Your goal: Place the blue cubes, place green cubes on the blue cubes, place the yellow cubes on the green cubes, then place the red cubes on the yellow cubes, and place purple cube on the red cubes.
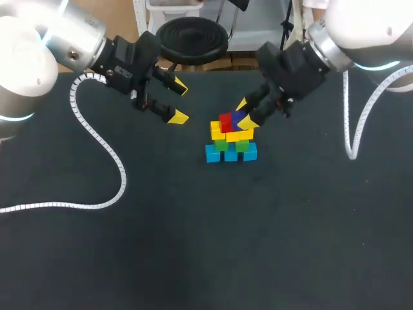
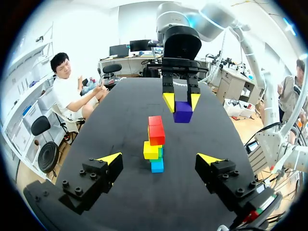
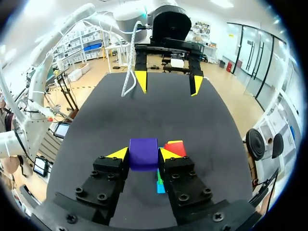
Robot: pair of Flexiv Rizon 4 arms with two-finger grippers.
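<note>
A black, matte table (image 1: 193,245) spreads under even light.

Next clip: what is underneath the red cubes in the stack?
Directly under the red cubes lie yellow cubes, then green cubes, with blue cubes on the table. The purple cube in the right jaws covers part of the top layers from above.

Head view: small purple cube (image 1: 238,117) half-hidden behind right gripper (image 1: 246,113) | Right wrist view: stacked coloured cubes (image 3: 176,148) mostly covered beneath that gripper
</note>
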